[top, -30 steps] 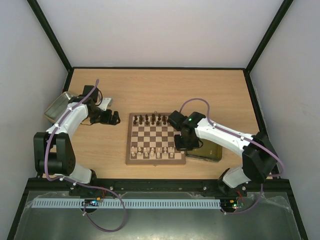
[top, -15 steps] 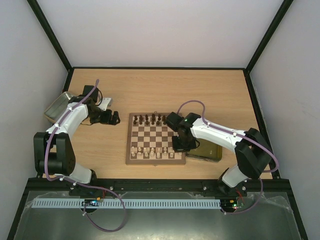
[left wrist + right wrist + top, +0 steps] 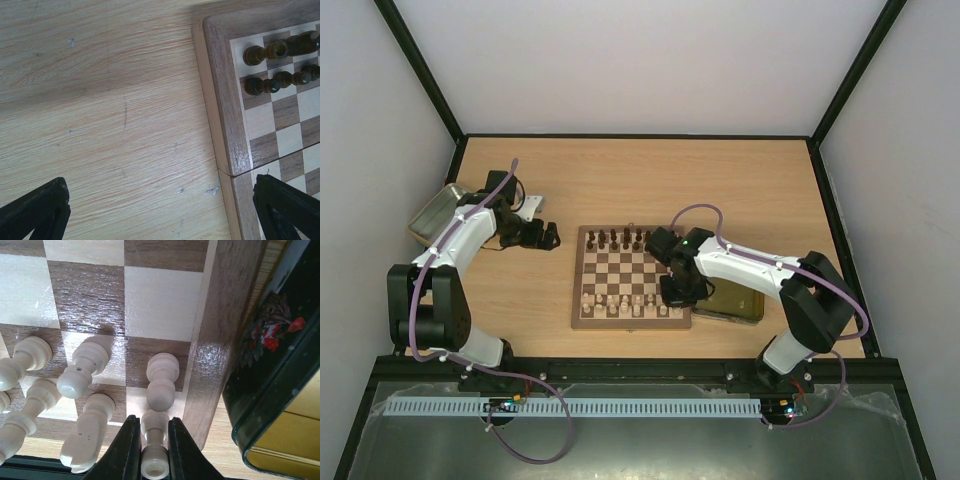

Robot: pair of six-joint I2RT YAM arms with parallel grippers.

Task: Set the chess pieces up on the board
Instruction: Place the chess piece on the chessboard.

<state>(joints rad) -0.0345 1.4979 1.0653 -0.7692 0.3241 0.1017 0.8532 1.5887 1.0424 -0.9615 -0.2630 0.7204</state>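
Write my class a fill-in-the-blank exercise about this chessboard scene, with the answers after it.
The right gripper is shut on a ____ (dark or cream) chess piece. The left gripper hangs ____ above the table. The dark pieces stand along the board's ____ (near or far) edge.
Missing words: cream; open; far.

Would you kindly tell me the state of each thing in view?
Board: unfolded, flat.
Left claw: open, beside the board's left edge.
Right claw: shut on a cream piece.
That piece: upright, at the near right corner.
Dark pieces: upright, far rows.
Other cream pieces: upright, near rows.
Tin: flat, beside the board's right edge.
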